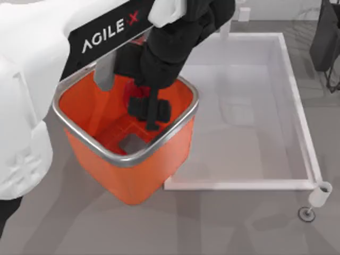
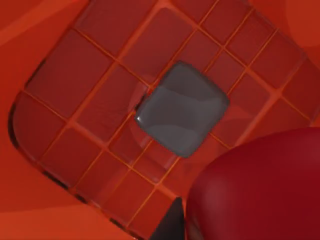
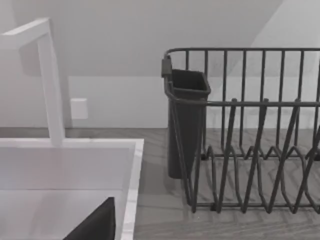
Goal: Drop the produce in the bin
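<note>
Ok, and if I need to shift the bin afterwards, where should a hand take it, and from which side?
By the silver rim of the bin at its right wall, from straight above, one finger inside, one outside. The body looks too wide to span; the top is open. The left hand, holding the produce, hangs inside it now.

Bright, even, soft light throughout; faint shadows under the bin (image 1: 127, 175) on the desk (image 1: 212, 223); its silver rim glints.
</note>
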